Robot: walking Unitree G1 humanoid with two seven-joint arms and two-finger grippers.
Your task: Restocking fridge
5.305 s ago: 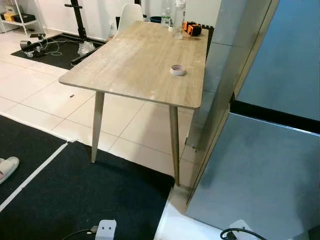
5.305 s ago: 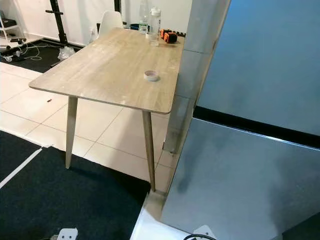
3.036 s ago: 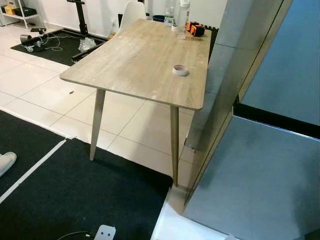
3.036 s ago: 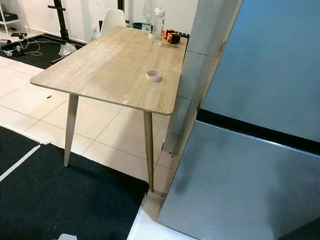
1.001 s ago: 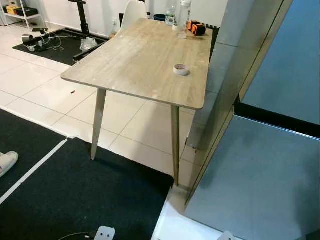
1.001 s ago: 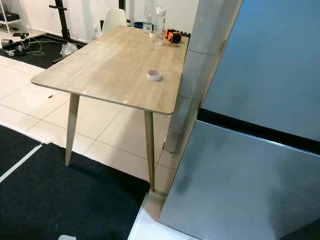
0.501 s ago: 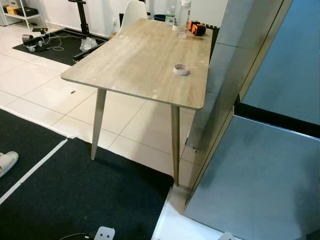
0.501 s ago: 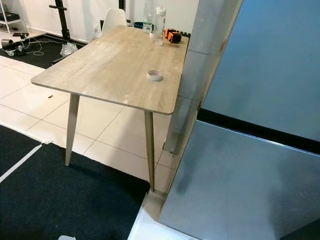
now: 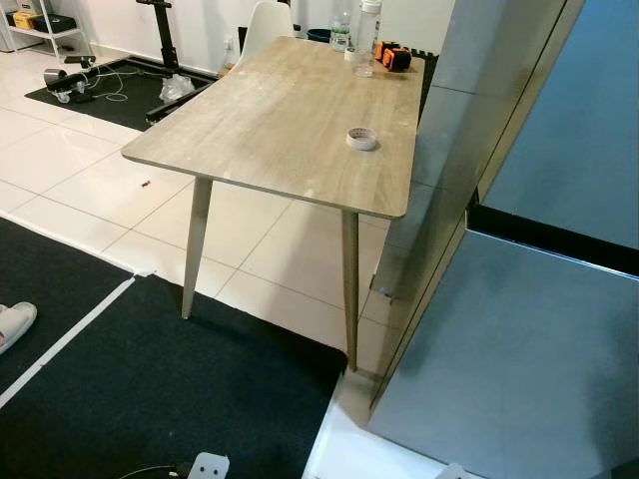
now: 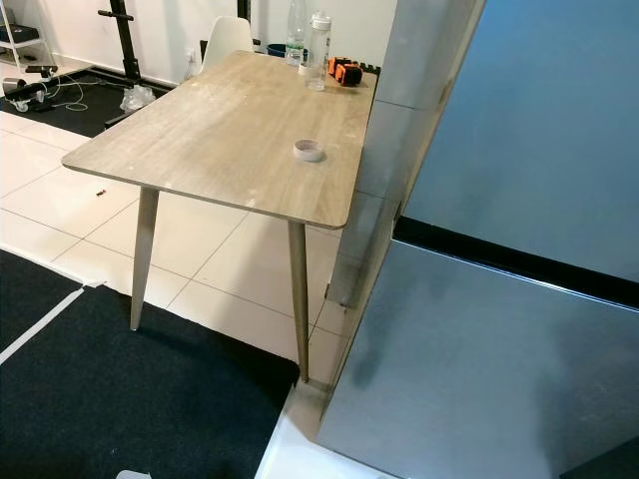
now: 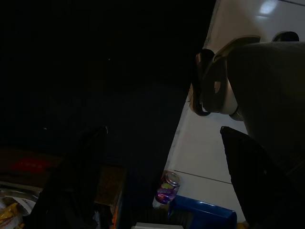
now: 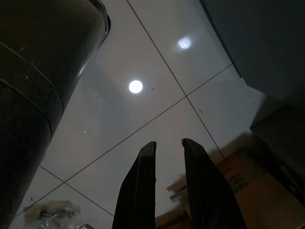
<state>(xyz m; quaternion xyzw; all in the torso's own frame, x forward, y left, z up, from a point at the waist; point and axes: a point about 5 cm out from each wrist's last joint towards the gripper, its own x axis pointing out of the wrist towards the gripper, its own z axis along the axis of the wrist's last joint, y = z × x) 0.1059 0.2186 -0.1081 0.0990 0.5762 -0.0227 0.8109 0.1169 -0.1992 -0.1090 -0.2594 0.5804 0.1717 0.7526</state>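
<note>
While both arms hang low, the tall grey steel fridge (image 10: 519, 249) stands shut, and everything else is placed from it. Just beside it on the left stands the long light-wood table (image 9: 280, 110) on tapered legs. A small white roll of tape (image 9: 361, 138) lies on the tabletop near the fridge side; two clear plastic bottles (image 10: 318, 35) and an orange-and-black gadget (image 10: 345, 71) sit at the far end. A white chair (image 9: 268, 22) stands beyond. The left gripper (image 11: 157, 176), fingers spread wide apart, hangs in dark shade above a purple drinks can (image 11: 167, 187). The right gripper (image 12: 167, 186), fingers nearly together and gripping nothing, hangs over white floor tiles (image 12: 157, 86).
</note>
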